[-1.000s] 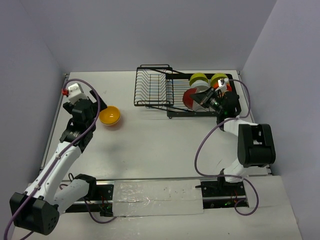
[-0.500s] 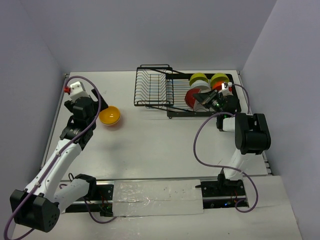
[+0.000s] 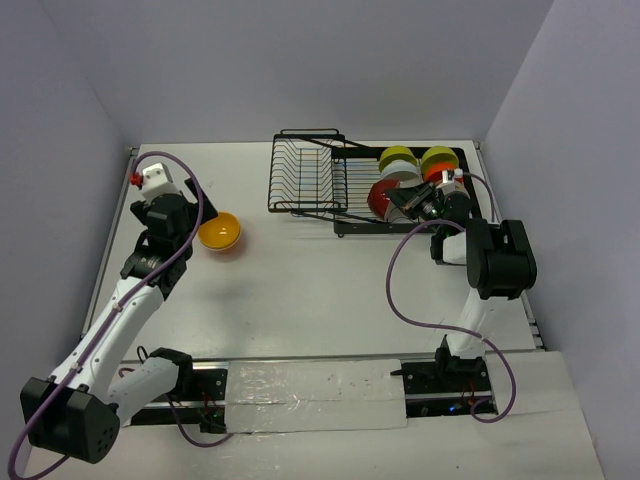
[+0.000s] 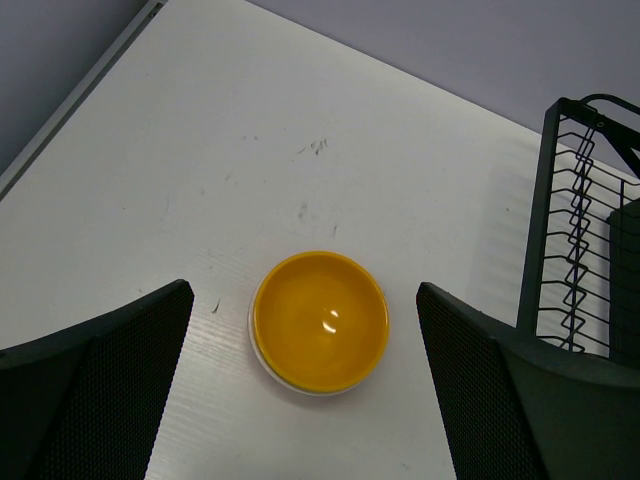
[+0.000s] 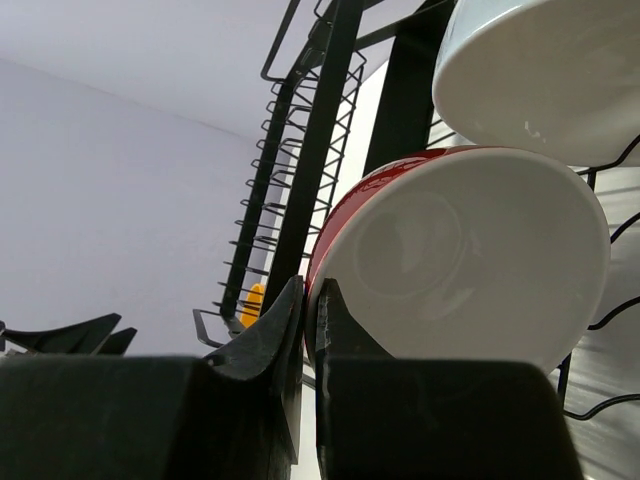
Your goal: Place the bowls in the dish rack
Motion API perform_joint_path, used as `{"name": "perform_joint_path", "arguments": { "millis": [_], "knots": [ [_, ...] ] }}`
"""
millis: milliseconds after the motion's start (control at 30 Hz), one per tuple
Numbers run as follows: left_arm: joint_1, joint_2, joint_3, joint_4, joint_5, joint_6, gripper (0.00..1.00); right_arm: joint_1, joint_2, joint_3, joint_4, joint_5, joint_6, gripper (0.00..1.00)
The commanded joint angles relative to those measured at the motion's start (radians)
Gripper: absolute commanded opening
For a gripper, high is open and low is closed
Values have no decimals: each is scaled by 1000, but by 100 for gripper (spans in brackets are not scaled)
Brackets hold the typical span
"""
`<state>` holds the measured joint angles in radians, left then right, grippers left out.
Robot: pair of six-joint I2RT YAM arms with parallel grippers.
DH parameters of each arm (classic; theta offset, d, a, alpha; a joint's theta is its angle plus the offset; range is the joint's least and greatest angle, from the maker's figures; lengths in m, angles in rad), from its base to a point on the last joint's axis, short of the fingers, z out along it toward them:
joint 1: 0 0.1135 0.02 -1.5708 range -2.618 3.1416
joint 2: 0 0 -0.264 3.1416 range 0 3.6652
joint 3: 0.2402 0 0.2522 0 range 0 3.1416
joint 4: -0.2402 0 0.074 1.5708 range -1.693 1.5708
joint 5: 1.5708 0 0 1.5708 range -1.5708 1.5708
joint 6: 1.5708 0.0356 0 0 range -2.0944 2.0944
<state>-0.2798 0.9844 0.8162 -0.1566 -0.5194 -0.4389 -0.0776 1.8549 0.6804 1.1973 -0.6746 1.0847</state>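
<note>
One yellow bowl [image 4: 320, 322] on the table [image 4: 250, 120], one red bowl [image 5: 460, 260] gripped in the rack [image 5: 408, 100].

Left gripper [image 4: 303, 290] hung wide open, the yellow bowl upright just ahead of it, between the lines of its fingers and touching neither. Right gripper [image 5: 310, 285] was pinched narrow on the red bowl's rim; that bowl stood on edge among the prongs, white inside showing to the gripper's right. Just beyond the gripper a white bowl [image 5: 540, 70] leaned in the same row. Farther past it, the top view showed a green bowl [image 3: 397, 157] and an orange bowl [image 3: 438, 158] on edge.
</note>
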Motion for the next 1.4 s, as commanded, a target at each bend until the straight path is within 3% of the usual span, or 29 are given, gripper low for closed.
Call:
{"name": "perform_joint_path", "arguments": {
  "millis": [0,400,800,1167,1367],
  "knots": [
    [5,2,41,12,18,12,99,-7,7,4,232,29,29,0],
    [5,-1,44,11,15,17,99,-19,81,1,306,58,69,0],
    [5,8,60,11,13,25,99,-28,50,-68,297,168,64,0],
    [5,26,70,22,18,32,99,-28,17,-122,265,231,46,16],
    [5,34,72,25,19,34,99,-28,15,-128,245,237,37,17]
  ]
}}
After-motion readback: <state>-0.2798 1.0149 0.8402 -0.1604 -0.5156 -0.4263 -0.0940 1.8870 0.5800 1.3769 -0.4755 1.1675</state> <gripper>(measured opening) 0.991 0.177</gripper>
